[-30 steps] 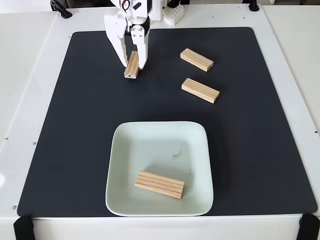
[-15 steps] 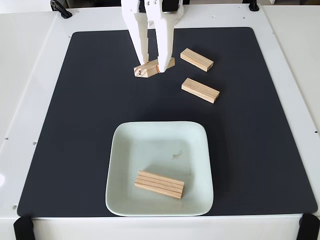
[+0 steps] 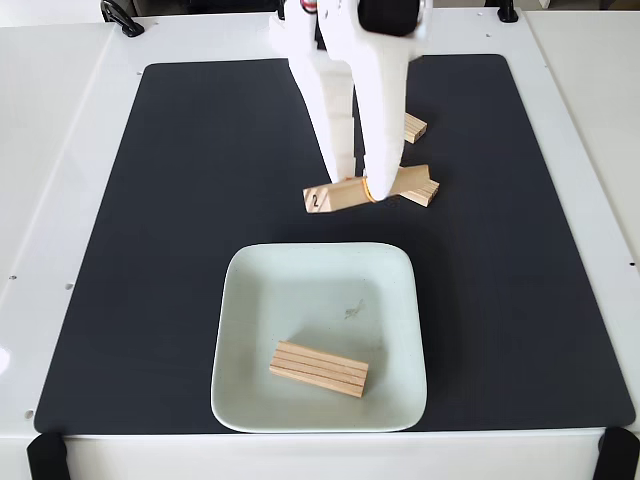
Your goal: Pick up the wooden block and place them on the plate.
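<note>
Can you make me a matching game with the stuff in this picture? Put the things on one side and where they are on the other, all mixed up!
Things:
1. wooden block marked 2
2. grooved wooden block
3. plate
4. gripper

Places or states:
A. lying inside the plate
B. sitting on the black mat, near the front edge
C. held in the air between white fingers
D. closed around a block, above the mat

Pairs: 1-C, 2-A, 3-B, 4-D
</note>
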Tool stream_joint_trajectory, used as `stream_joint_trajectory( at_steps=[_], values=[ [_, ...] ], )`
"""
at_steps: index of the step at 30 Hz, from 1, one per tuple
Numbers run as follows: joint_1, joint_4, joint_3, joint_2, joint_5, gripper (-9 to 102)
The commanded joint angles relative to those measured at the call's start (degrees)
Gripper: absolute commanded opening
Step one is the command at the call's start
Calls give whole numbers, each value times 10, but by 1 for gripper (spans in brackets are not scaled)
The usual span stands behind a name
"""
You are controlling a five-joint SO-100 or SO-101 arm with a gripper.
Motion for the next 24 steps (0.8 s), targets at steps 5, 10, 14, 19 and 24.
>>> stream_joint_trajectory(
  at_steps=[5,10,14,19,24],
  values=[
    [6,-9,-201,-146,93,0],
    [11,-9,-272,-236,113,0],
    [23,-9,-323,-295,138,0],
    [38,-9,-394,-362,188,0],
    [40,-9,-439,-416,202,0]
  ],
)
